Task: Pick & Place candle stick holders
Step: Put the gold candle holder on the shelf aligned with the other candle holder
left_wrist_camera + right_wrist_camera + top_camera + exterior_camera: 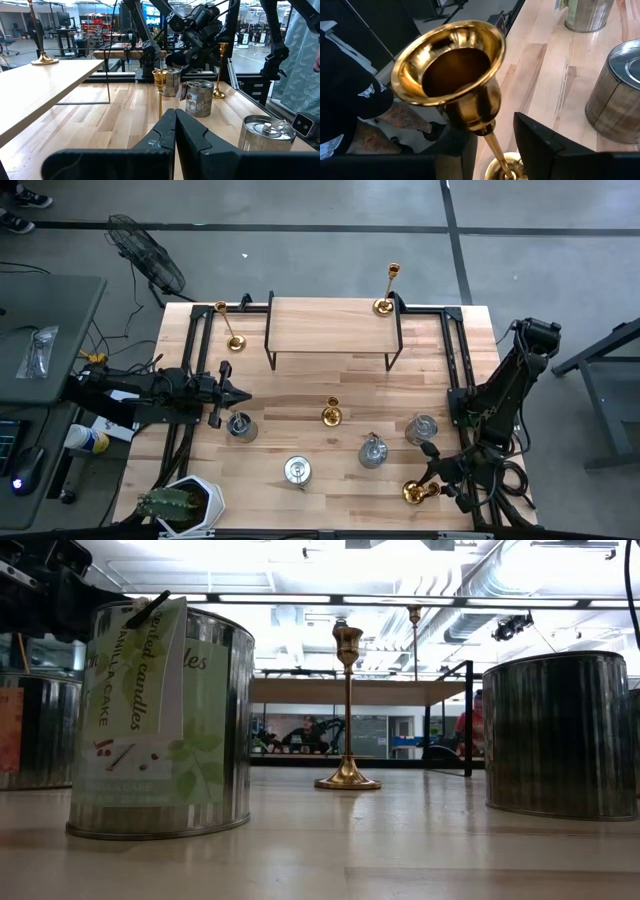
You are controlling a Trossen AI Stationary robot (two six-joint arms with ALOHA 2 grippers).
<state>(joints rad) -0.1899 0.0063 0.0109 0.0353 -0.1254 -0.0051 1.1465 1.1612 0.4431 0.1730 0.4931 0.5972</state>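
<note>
My right arm folds down along the right edge of the light wooden table, its wrist bent toward the near right corner. There my right gripper stands around a shiny gold candlestick with a thin stem and round base. In the right wrist view its flared cup fills the picture and the stem runs down between my two dark fingers; they are spread on either side, and I cannot tell whether they touch the stem.

My left arm lies level across the left side of the table, and my left gripper has its fingers pressed together on nothing, just beside a squat round silver-grey metal tin.

In the low view the nearest tin wears a pale green paper label reading "candles" and "VANILLA CAKE", partly cut off, with leaves printed below. A second ribbed tin shows no writing on its visible side.

Three more tins stand along the near half: one near the front edge, one right of centre, one just beside my right arm. Their lids are on, so the contents are hidden.

A short gold candlestick stands mid-table. Another gold candlestick stands at the far left, beside a wooden shelf on black legs; a fourth stands on the shelf's right end.
</note>
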